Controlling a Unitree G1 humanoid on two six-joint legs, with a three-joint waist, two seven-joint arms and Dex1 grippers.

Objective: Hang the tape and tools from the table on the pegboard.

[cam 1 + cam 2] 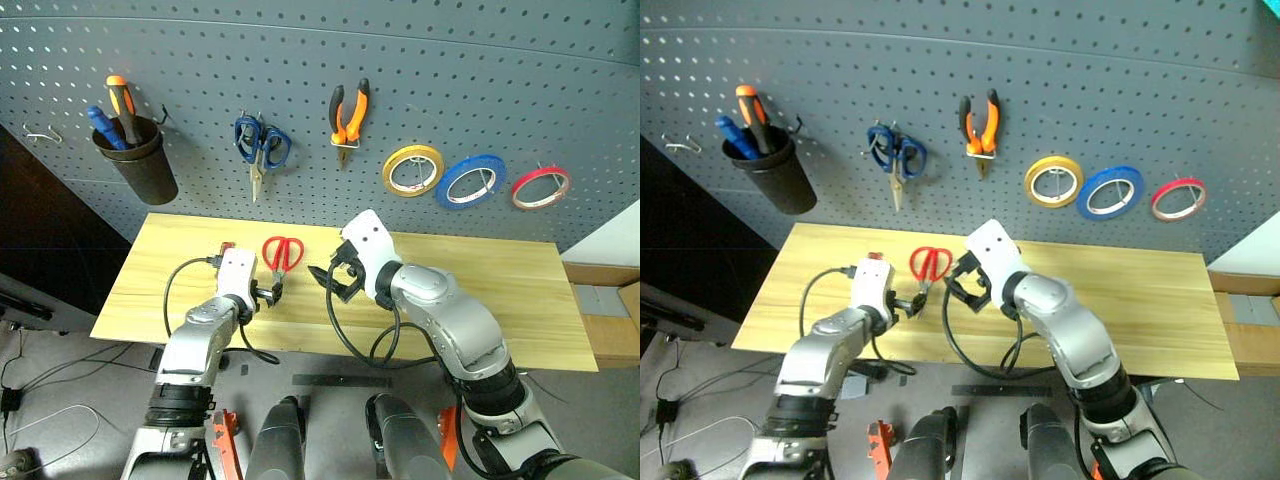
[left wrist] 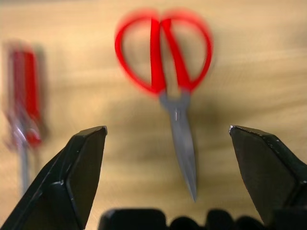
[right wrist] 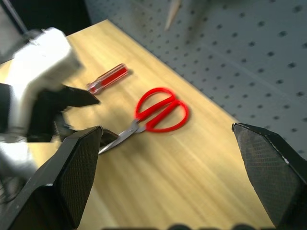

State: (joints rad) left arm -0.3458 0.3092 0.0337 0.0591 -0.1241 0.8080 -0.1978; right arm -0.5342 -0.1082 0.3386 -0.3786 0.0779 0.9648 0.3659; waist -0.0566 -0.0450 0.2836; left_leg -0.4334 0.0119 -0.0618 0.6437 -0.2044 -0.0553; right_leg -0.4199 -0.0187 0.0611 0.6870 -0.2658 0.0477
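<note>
The red scissors (image 1: 283, 253) lie flat on the table (image 1: 520, 300), handles toward the pegboard (image 1: 400, 60) at twelve o'clock, closed blades pointing back at six o'clock toward the left gripper (image 1: 270, 292). Its jaws stand wide apart with nothing between them, the blade tip just in front of them. The right gripper (image 1: 335, 280) hovers at about three o'clock of the scissors, jaws likewise apart and empty. The red screwdriver (image 3: 108, 79) lies beside the scissors at about nine o'clock, partly behind the left gripper in the head views.

The scissors look light and stiff, with slick metal blades and smooth plastic loops. Lying flat, they give little edge to pinch; the neck where blades meet handles seems the best hold, leaving a loop free for a hook.

The pliers (image 1: 348, 115) and red tape (image 1: 540, 187) already hang on the pegboard. The hooks under them are too small to make out, and the screwdriver's tip is blurred.
</note>
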